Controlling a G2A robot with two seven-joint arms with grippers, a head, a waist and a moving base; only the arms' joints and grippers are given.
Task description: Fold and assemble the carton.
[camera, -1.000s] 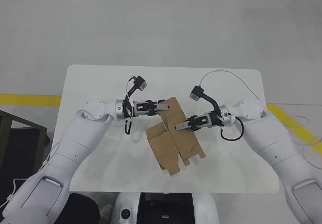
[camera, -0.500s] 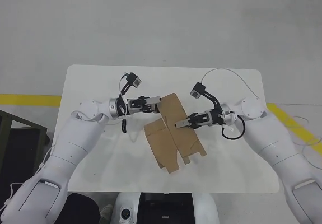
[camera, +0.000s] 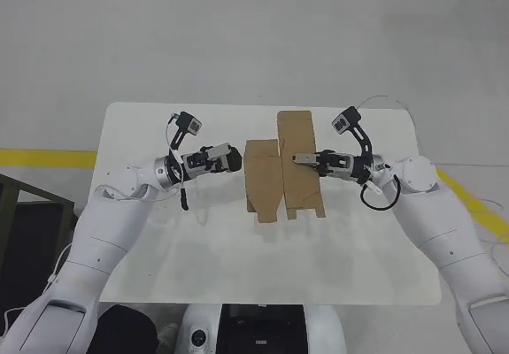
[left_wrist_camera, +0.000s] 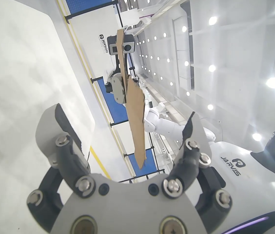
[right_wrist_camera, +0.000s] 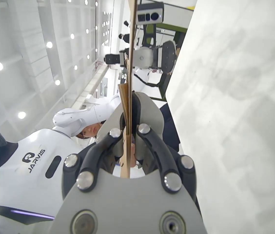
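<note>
- White table [camera: 148, 248] on a pale grey floor. A yellow line [camera: 33, 158] on the floor runs off past the table's 9 and 3 o'clock sides.
- Carton [camera: 263, 177]: flat brown blank, not erected. It lies over the table's middle, a little toward 12 o'clock, with its long axis running 12–6. Two panels sit side by side with a crease between them, and short flaps are at the 6 o'clock end.
- Both wrist views show the board edge-on with air between it and the tabletop. It is held clear of the surface, roughly level.
- Right gripper [camera: 300, 160]: comes in from 3 o'clock over the 3 o'clock panel. It is pinched tight on the board, one finger on each face, and it alone carries the carton.
- Left gripper [camera: 235, 157]: just beside the carton's 9 o'clock edge. Its fingers [left_wrist_camera: 52, 132] are spread wide and hold nothing. The left wrist view puts the board's near edge in line with the gap, touching neither finger. How deep it reaches I cannot tell.
- Step (judgement): early. The blank is presented for a second grip and no fold is made yet.
- Next move (judgement): ease the left gripper toward 3 o'clock until the edge is well between its pads, then close.
- This calls for keeping the gap centred on a thin edge, and a steady right pinch so the board does not swivel.
- With both sides held, the panels can be worked about the crease.
- Watch: the board is thin and may flex or slip under a one-sided hold.
</note>
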